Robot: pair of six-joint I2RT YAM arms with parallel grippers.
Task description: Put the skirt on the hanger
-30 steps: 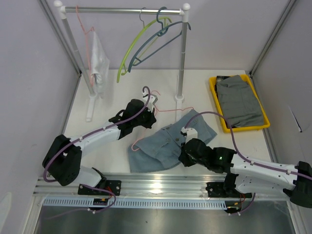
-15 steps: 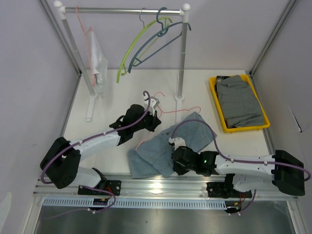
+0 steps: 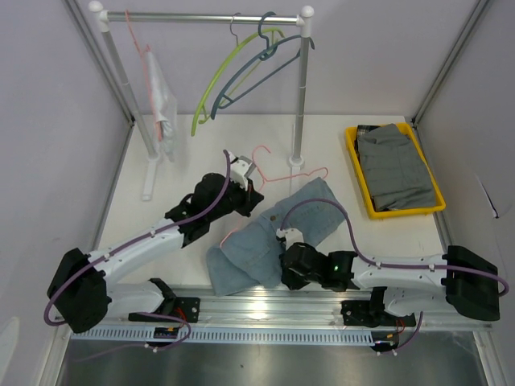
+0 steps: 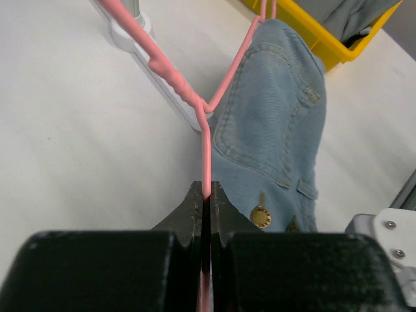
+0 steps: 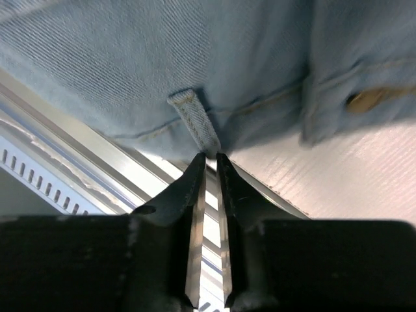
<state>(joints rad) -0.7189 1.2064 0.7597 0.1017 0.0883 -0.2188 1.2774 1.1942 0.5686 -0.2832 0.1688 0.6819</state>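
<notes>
Skirt (image 3: 318, 211), blue denim, hangs on the pink hanger over the table (image 3: 185, 157) between both arms, near the front edge. Left gripper (image 4: 207, 195) is clamped on the pink hanger (image 4: 207, 146) wire, just beside the skirt's edge. Right gripper (image 5: 211, 161) shows a narrow gap at a belt loop (image 5: 195, 120); whether it grips cannot be told.

Pale blue skirt (image 3: 269, 241), pink hanger (image 4: 170, 73), white table (image 3: 161, 193).
The skirt is washed light-blue denim with darker seams and a brass button (image 4: 261, 216). A yellow tray (image 3: 406, 211) holds a grey garment (image 3: 394, 165). Higher up hang a lime-green hanger (image 3: 211, 87) and a slate-blue hanger (image 3: 256, 71). The left arm (image 3: 153, 237) and right arm (image 3: 402, 269) are white and black.
</notes>
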